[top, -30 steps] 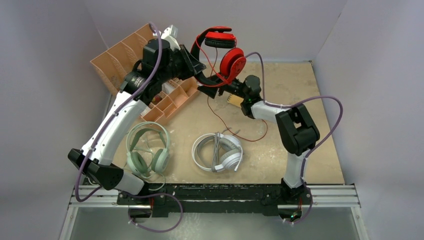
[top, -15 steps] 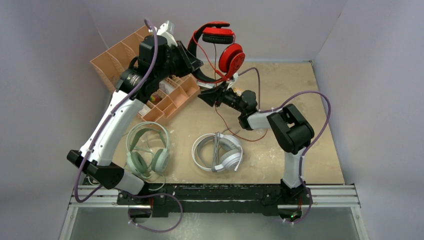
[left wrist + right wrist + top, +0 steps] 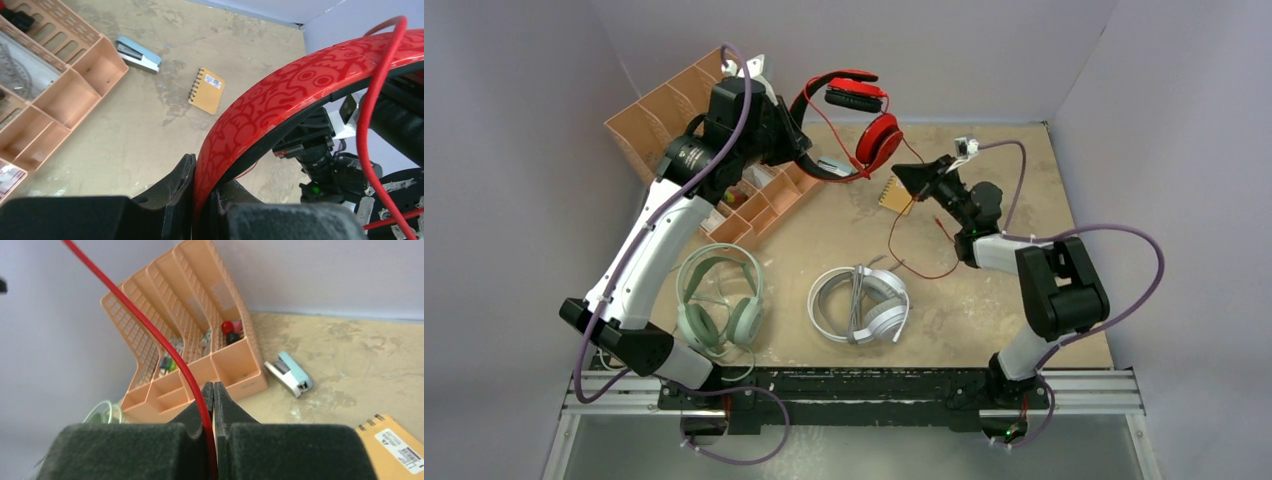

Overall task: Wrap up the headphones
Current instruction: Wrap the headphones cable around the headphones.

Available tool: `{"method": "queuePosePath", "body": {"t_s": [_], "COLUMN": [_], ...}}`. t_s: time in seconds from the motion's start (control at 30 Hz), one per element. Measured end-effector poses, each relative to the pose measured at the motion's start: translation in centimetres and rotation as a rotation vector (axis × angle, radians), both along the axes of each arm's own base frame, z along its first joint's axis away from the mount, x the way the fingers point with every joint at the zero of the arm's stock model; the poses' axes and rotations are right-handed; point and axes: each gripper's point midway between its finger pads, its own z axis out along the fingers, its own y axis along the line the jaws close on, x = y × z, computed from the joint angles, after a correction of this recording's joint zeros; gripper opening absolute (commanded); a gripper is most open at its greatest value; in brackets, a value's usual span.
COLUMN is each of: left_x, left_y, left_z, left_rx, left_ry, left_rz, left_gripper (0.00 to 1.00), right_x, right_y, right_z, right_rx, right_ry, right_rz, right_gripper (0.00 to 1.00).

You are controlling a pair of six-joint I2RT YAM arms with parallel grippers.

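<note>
Lower than a moment ago, the red and black headphones [image 3: 879, 140] hang above the back of the table [image 3: 1024, 290], their headband clamped in the left gripper [image 3: 202, 190]; the right gripper [image 3: 213, 392] has swung rightward, its jaws pinched together on the red cord [image 3: 150, 327] near a yellow notebook [image 3: 896, 193]; the white headphones [image 3: 861, 305] and mint-green headphones [image 3: 719, 300] lie nearer the bases; a peach organizer [image 3: 659, 115] stands back left.

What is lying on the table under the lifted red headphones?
A pale blue stapler and a small orange spiral notebook lie on the table. The white headphones lie nearer the bases.
</note>
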Motion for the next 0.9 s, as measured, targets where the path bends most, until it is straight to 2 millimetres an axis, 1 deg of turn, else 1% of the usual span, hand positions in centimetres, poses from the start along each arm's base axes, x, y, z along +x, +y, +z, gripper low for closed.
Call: {"method": "queuePosePath", "body": {"t_s": [0.07, 0.17, 0.23, 0.33, 0.5, 0.57, 0.63, 0.77, 0.83, 0.9], "left_x": [0.0, 0.5, 0.9, 1.7, 2.7, 3.4, 4.1, 5.6, 6.3, 6.8], "left_y": [0.5, 1.1, 1.5, 2.6, 4.8, 5.5, 6.1, 7.4, 8.4, 9.4], "left_z": [0.0, 0.8, 1.7, 3.0, 4.0, 4.4, 4.7, 5.1, 4.8, 4.4], "left_rx": [0.026, 0.043, 0.053, 0.072, 0.112, 0.129, 0.147, 0.212, 0.257, 0.296], "left_ry": [0.0, -0.026, -0.051, -0.094, -0.138, -0.156, -0.173, -0.206, -0.21, -0.207], "left_rz": [0.014, 0.045, 0.071, 0.13, 0.239, 0.281, 0.321, 0.408, 0.455, 0.493], "left_gripper": [0.0, 0.0, 0.0, 0.0, 0.0, 0.0, 0.0, 0.0, 0.0, 0.0], "right_x": [-0.7, -2.4, -3.2, -4.3, -6.0, -6.6, -7.6, -10.7, -12.2, -13.1], "right_y": [0.0, 1.4, 1.9, 1.8, 1.6, 2.0, 2.8, 4.5, 5.0, 4.8], "right_z": [0.0, -1.1, -2.5, -4.9, -7.1, -7.4, -7.6, -7.6, -6.9, -5.9], "right_rx": [-0.03, -0.087, -0.124, -0.206, -0.334, -0.386, -0.445, -0.543, -0.577, -0.595], "right_ry": [0.009, 0.043, 0.089, 0.17, 0.246, 0.256, 0.256, 0.235, 0.214, 0.189], "right_rz": [0.021, 0.109, 0.153, 0.18, 0.215, 0.242, 0.27, 0.323, 0.34, 0.331], "right_gripper": [0.0, 0.0, 0.0, 0.0, 0.03, 0.01, 0.0, 0.0, 0.0, 0.0]}}
